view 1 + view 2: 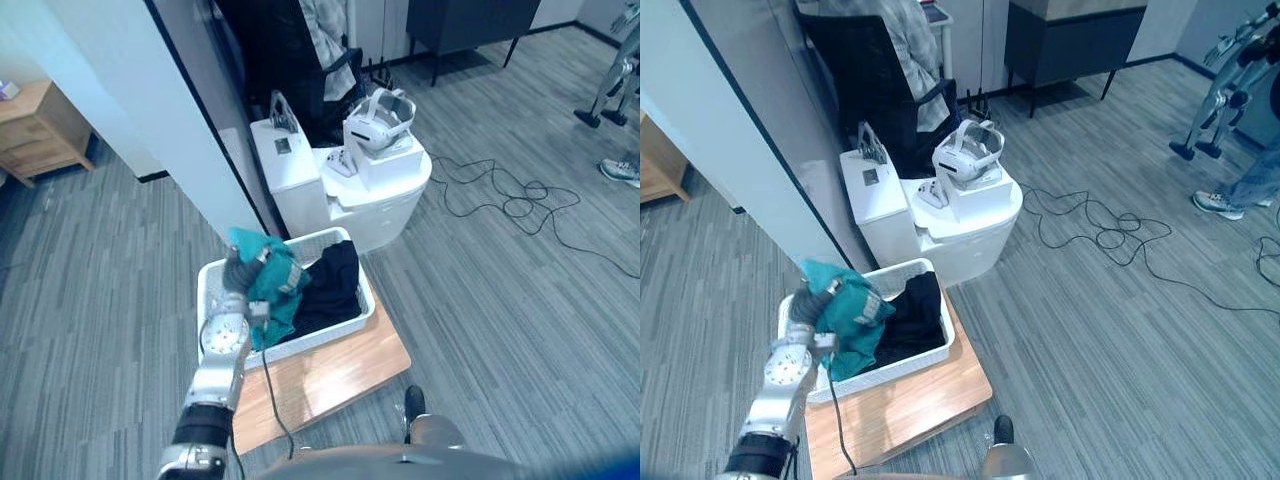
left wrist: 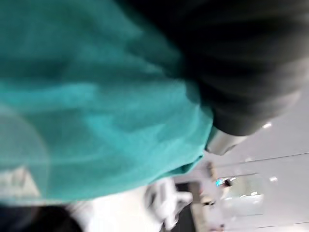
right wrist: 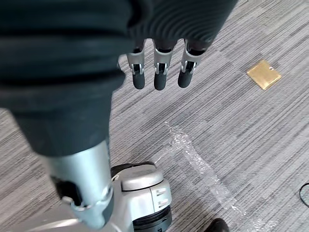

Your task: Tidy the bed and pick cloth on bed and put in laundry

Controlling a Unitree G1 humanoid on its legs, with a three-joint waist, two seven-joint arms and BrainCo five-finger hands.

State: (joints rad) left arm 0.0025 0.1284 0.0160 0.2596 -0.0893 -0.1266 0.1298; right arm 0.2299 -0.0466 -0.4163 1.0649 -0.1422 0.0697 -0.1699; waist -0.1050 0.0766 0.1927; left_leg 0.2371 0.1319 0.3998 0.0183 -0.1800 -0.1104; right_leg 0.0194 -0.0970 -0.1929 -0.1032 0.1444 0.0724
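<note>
L hand (image 1: 245, 275) buried in teal cloth (image 1: 278, 305) over laundry basket (image 1: 330, 335) left side; fingers closed. R hand (image 3: 161, 67) idle over floor, fingers straight, empty. Black garment (image 1: 335, 285) inside basket. Risk: teal cloth overhangs the rim and could slip out on release.

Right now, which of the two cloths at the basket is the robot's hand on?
The teal cloth, bunched against the left hand at one end of the white basket; the black cloth lies beside it, clear of the hand.
</note>
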